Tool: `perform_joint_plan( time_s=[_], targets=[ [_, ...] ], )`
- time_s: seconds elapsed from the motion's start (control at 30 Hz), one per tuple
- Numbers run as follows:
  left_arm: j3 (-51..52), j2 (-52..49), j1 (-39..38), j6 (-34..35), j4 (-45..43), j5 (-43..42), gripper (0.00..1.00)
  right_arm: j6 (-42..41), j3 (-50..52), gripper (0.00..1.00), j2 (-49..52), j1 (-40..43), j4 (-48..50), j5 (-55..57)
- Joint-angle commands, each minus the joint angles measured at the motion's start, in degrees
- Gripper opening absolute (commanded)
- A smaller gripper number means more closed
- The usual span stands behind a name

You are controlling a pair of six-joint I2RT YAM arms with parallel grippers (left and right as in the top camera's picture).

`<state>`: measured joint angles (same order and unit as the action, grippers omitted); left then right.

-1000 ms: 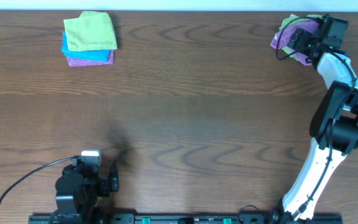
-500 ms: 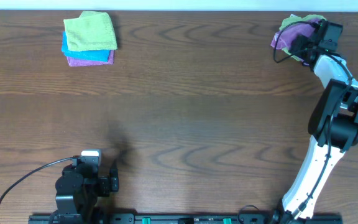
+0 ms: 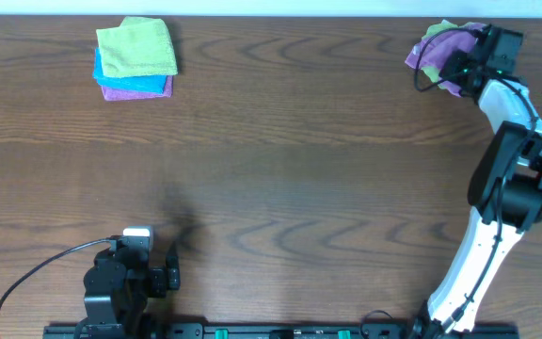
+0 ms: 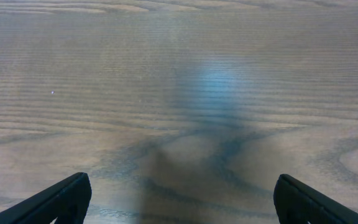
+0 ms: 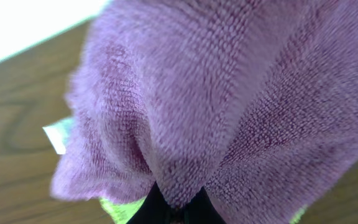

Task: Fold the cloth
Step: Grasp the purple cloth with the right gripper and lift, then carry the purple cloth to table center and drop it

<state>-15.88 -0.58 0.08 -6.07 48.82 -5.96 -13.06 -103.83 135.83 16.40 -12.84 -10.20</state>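
A: Cloth position?

B: Cloth, purple, is at the far right corner of the table. It is bunched on top of a green cloth.

A: Right gripper?

B: Right gripper has its jaws closed on a pinch of the cloth. In the wrist view the pile gathers into a ridge that runs down into the fingertips. The pinch looks meant to take the top layer alone. Green shows only at the lower edge and outside the jaws.

A: Why take it there?

B: My reading is that the corner is too cramped for folding. The cloth has to come to the open middle of the table and be spread first. No fold has been made yet.

A: Left gripper?

B: Left gripper is parked by its base at the near edge. Its jaws are wide, with nothing between them but bare wood. It is well apart from the cloth, likely waiting for the far edge once the cloth is within reach.

A: Other items?

B: A stack of folded cloths sits at the far left, green over blue over purple. It is probably the finished pile.
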Motion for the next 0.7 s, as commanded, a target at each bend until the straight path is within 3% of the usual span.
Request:
perform_joint_plan(
  time_s=[0.0,0.3,0.67],
  targets=[
    [0.5,0.4,-0.3,-0.8,0.7,0.4,0.95,1.6,-1.2,0.01,-7.8,-0.5,-0.6,-0.8],
    [0.5,0.4,-0.3,-0.8,0.7,0.4,0.95,4.4,-1.2,0.01,-16.8,-0.8,-8.3,-0.7],
    [0.5,0.4,-0.3,-0.8,0.7,0.4,0.95,13.0,-1.2,0.01,-31.7,-8.0,-31.6,-5.1]
  ],
)
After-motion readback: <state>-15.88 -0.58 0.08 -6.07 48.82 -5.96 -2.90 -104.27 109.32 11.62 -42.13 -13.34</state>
